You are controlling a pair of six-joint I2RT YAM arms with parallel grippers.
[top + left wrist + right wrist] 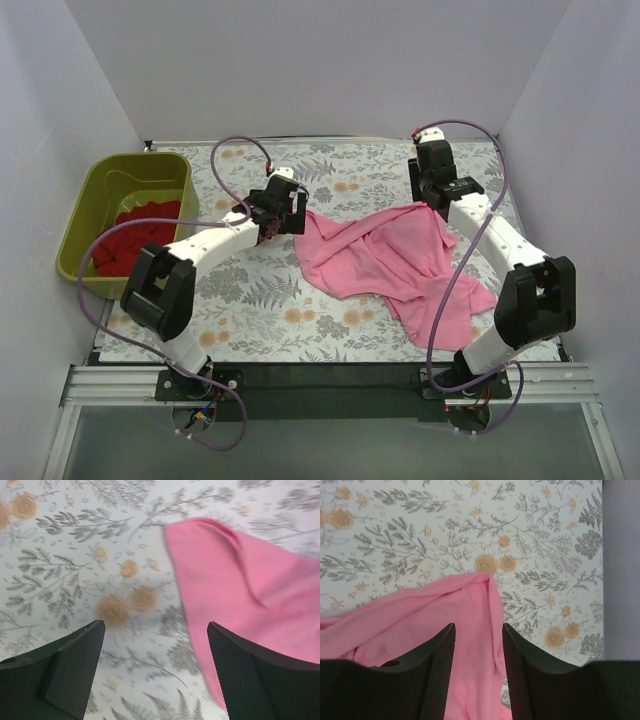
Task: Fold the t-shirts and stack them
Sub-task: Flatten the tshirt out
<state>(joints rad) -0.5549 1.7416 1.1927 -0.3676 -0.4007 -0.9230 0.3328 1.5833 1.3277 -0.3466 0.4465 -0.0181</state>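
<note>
The pink t-shirt point(390, 262) lies crumpled and spread across the middle and right of the table. My left gripper point(290, 212) is at its far left corner. In the left wrist view it point(155, 672) is wide open, and the pink edge point(240, 580) runs under its right finger point(260, 675). My right gripper point(432, 195) is at the shirt's far right corner. In the right wrist view it point(478, 675) is open, with pink cloth point(445, 610) lying between and below its fingers. The red t-shirt point(135, 235) lies bunched in the tub.
The olive-green tub point(95, 190) stands at the left edge of the floral tablecloth point(250, 300). White walls close in the back and both sides. Purple cables loop over both arms.
</note>
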